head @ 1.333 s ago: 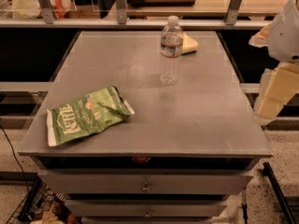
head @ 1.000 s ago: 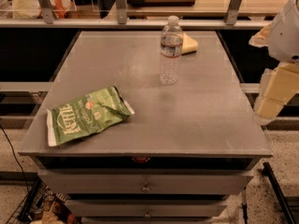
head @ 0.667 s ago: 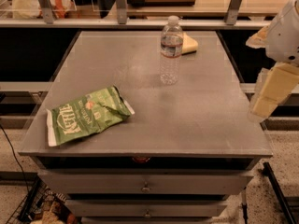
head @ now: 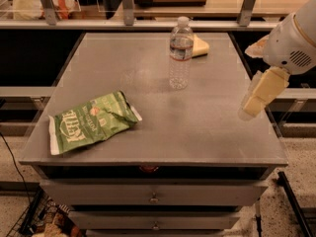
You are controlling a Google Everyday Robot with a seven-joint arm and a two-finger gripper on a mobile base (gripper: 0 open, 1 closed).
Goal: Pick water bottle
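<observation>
Standing water bottle (head: 180, 53) (jaws well right).

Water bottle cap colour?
White screw cap on clear ribbed plastic water bottle, camera view. Cream tool hangs by right edge of grey table.

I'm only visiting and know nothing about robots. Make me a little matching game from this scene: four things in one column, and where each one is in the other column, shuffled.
Things:
1. water bottle
2. green chip bag
3. yellow object
4. gripper

Places:
a. lying flat near the front left of the table
b. at the table's right edge, well apart from the bottle
c. standing upright toward the back middle
d. just behind the bottle, near the back edge

Pairs: 1-c, 2-a, 3-d, 4-b.
</observation>
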